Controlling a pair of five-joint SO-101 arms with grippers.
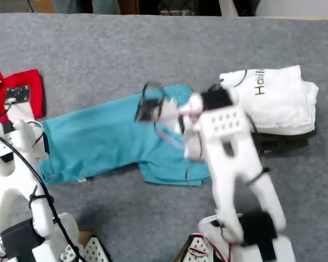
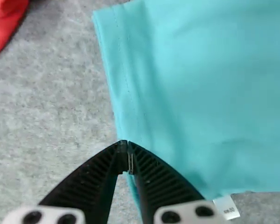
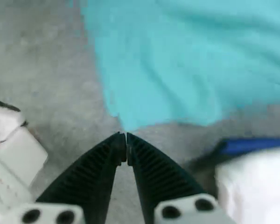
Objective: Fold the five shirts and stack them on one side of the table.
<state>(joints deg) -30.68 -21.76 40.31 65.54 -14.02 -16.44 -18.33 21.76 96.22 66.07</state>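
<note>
A teal shirt (image 1: 109,139) lies spread across the middle of the grey table. My left gripper (image 1: 42,143) is at its left edge. In the left wrist view the black fingers (image 2: 98,179) are shut, tips meeting on the teal shirt's (image 2: 200,93) hem. My right gripper (image 1: 150,106) is over the shirt's right end, toward the near side. In the right wrist view it (image 3: 126,137) is shut, and a corner of the teal shirt (image 3: 177,70) runs to a point at its tips. A red shirt (image 1: 27,87) lies at the far left.
A folded white shirt (image 1: 279,101) rests on darker folded cloth (image 1: 279,141) at the right, close beside the right arm. The white shirt (image 3: 252,186) and a blue layer (image 3: 252,145) show near the right gripper. Bare grey table (image 1: 98,49) stretches behind the teal shirt.
</note>
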